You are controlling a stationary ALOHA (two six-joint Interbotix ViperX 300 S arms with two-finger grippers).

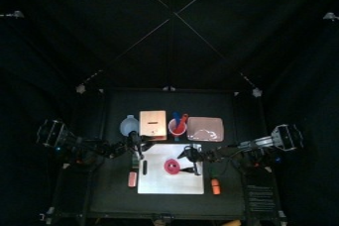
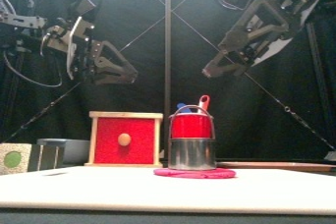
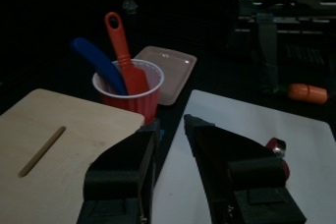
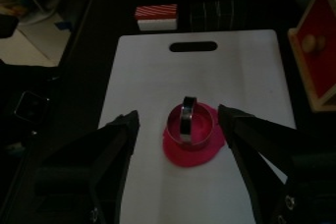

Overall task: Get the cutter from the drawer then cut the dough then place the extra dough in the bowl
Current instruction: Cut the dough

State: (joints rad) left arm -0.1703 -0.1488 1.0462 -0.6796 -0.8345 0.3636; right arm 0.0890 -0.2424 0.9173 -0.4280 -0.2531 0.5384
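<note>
The round metal cutter stands on the flat red dough on the white cutting board. In the front view the cutter rests on the dough, and the red cup shows behind it. My right gripper hangs open above the cutter, one jaw on each side, not touching it. My left gripper hovers open and holding nothing over the board's left edge. The wooden box with its red drawer front stands behind, and the blue-grey bowl sits to its left.
The red cup holds a blue and a red knife. The pink tray lies at the back right. An orange toy lies right of the board and a red toy left of it. Toy foods lie near the board's left and right edges.
</note>
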